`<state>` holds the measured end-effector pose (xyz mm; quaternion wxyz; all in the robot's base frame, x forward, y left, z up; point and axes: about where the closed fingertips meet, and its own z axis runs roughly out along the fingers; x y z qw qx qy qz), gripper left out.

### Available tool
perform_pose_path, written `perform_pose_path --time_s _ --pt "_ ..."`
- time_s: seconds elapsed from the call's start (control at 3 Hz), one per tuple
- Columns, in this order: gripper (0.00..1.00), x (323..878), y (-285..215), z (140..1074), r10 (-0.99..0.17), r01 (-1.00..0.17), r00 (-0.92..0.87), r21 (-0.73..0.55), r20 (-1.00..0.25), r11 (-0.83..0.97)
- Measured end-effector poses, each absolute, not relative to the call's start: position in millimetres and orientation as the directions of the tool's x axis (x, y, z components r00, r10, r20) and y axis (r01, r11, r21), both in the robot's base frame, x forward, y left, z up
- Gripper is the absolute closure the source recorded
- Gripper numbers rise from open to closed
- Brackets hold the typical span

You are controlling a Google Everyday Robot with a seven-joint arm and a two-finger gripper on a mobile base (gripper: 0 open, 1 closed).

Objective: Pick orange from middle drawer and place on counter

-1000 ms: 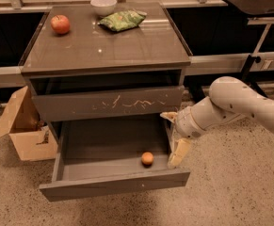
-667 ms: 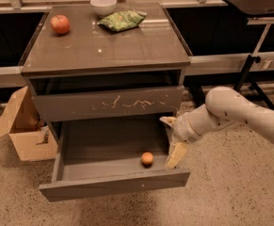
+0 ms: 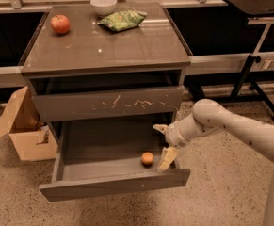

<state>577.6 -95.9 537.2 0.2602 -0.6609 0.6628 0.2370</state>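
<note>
One orange [image 3: 147, 158] sits near the front right of the pulled-out middle drawer [image 3: 113, 185], as the gripper [image 3: 164, 143] hangs just beside it, fingers [image 3: 168, 157] spread apart, apparently lining up for a grasp.

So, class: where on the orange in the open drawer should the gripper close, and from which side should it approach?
Probably grip the orange across its widest middle, coming from above: it is round, and the middle drawer's front wall stands close by it. The gripper, open, hangs just beside it.
</note>
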Motion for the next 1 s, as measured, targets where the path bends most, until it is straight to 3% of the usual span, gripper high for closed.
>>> perform_pose_path --time_s 1.0 --pt "0.00 629 -86 462 -0.702 -0.999 0.016 -0.038 -0.712 0.016"
